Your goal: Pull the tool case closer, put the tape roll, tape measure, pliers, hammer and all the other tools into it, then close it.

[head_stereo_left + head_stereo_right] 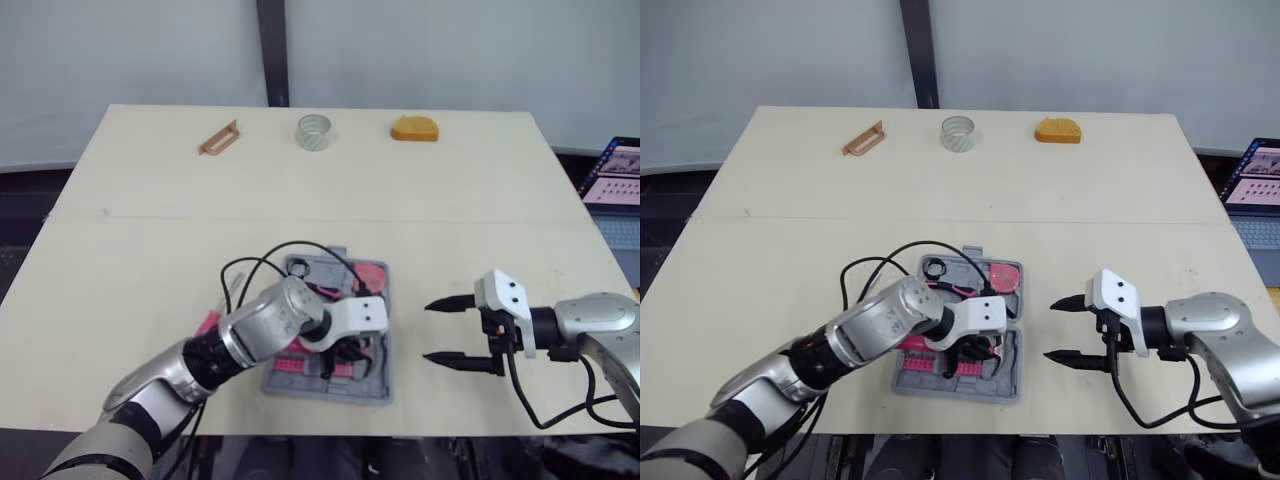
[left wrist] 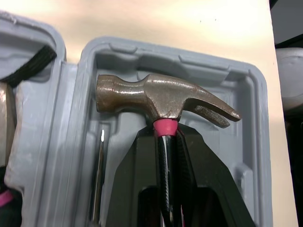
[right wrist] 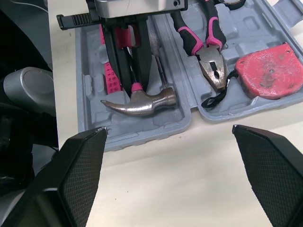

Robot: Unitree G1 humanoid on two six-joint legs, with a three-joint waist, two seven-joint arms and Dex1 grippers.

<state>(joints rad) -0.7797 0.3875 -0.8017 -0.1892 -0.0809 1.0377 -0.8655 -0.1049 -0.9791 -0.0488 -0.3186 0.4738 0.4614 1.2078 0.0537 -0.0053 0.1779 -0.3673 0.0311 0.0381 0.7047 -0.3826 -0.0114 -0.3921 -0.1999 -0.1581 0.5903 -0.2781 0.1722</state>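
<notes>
Your head eyes looked down over the whole desk (image 1: 150, 250). Your left wrist camera sat close over the hammer (image 2: 161, 97) in the case (image 2: 246, 142); your right wrist camera faced that same case from nearby.

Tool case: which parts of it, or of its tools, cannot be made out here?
- Left wrist view: the hammer handle is mostly hidden by the left gripper that clamps it.
- Eye views: the left arm covers much of the tool case.
- Right wrist view: the picture's edge cuts off the handles of the pliers.
- Eye views: the orange thing at the far edge of the table is too small to identify.
</notes>
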